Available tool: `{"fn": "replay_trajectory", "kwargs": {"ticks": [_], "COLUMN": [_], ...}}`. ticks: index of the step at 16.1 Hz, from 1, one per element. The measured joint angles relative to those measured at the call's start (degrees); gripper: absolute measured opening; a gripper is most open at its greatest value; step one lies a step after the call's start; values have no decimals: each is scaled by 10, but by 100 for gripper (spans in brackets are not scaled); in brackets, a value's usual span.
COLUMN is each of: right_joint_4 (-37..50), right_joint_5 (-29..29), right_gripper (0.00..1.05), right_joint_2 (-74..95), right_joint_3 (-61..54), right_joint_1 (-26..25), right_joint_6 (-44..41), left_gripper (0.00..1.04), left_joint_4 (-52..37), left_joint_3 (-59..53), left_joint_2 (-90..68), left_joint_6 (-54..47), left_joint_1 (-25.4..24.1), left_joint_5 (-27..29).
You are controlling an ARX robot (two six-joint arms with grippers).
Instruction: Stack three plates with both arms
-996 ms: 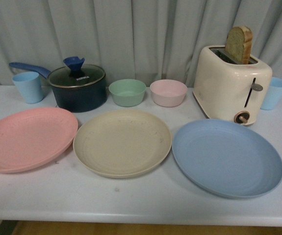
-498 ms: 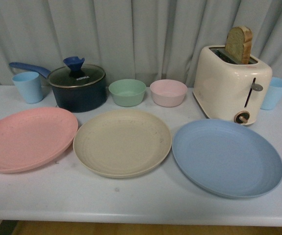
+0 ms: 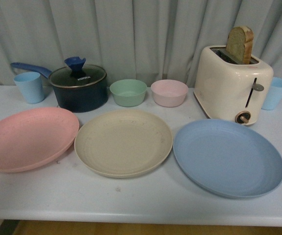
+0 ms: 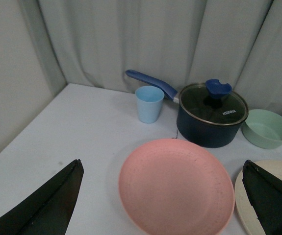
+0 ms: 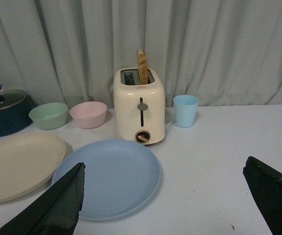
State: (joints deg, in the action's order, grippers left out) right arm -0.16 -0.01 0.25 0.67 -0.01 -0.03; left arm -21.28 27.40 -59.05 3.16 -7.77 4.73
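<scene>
Plates (image 3: 123, 142) on white table (image 3: 141, 200) (grey curtain (image 3: 145, 39) behind).

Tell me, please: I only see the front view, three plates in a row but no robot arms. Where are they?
Observer: Out of your frame. The left wrist view shows the left jaws standing wide open, framing the pink plate.
Operator: And the other arm?
Observer: The right jaws are wide open too, framing the blue plate and holding nothing.
Operator: What lies past the table's end on the pot's side?
Observer: A plain wall meets the table there, beyond the blue cup beside the pot.
</scene>
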Motion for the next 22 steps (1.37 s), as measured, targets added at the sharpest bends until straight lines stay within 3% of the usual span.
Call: {"fn": "replay_trajectory", "kwargs": {"ticks": [2,5,7,13,19,21,22], "right_joint_4": [0,0,0,0,0,0,0], "right_joint_5": [0,0,0,0,0,0,0], "right_gripper": [98,98,98,98,98,98,98], "right_joint_2": [0,0,0,0,0,0,0], "right_joint_3": [0,0,0,0,0,0,0], "right_joint_1": [0,0,0,0,0,0,0], "right_joint_6": [0,0,0,0,0,0,0], "left_gripper": [98,98,98,98,98,50,40], "left_joint_4": [-34,38,75,110,164,172,174], "left_joint_3": [108,261,314,376,475,477,477], "left_joint_2": [-196,-445,-523,-593,-718,-725,-724], "left_joint_6": [-23,-68,-85,-92,-107,-96,-96], "left_joint_1": [-34,-72,-88,-103,-103,-103,-103], "left_joint_5": [-60,-130,-147,-175,-127,-143,-141]}}
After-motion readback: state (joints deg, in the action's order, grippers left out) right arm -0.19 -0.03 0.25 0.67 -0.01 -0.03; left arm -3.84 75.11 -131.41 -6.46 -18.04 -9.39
